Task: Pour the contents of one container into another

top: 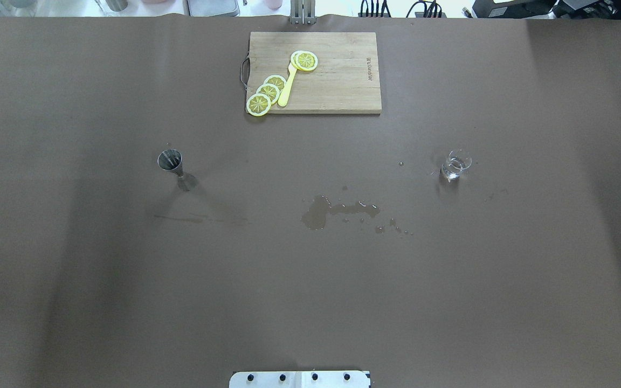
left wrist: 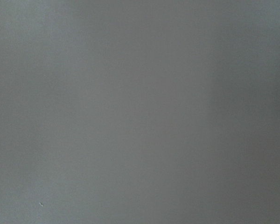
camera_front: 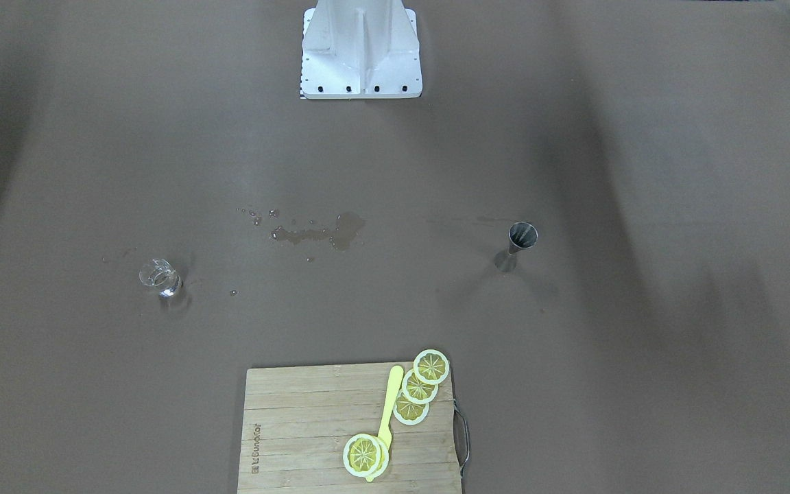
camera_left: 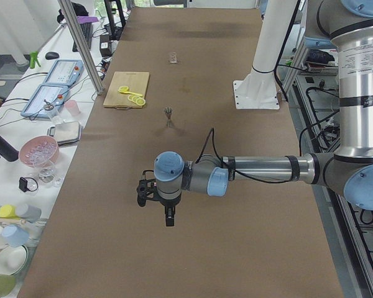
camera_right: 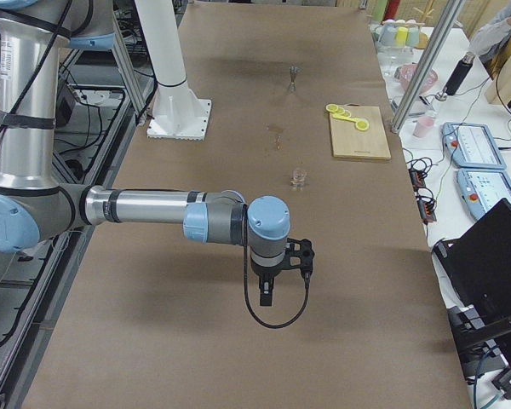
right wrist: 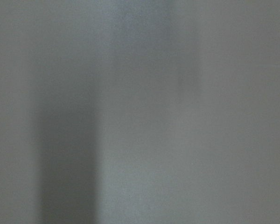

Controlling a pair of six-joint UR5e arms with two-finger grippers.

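The clear glass tumbler (camera_front: 160,278) stands upright on the brown table, on the robot's right side (top: 455,164). The steel hourglass jigger (camera_front: 518,245) stands upright on the robot's left side (top: 173,164), far apart from the glass. My left gripper (camera_left: 168,217) shows only in the exterior left view, hanging over the table's near end, far from the jigger (camera_left: 168,115). My right gripper (camera_right: 266,296) shows only in the exterior right view, well short of the glass (camera_right: 300,177). I cannot tell whether either is open or shut. Both wrist views show only blurred table surface.
A puddle with scattered drops (top: 321,211) lies between the two containers. A wooden cutting board (top: 343,86) with lemon slices (top: 267,92) and a yellow knife (top: 286,89) sits at the far edge. The robot's white base (camera_front: 361,51) stands at the near edge.
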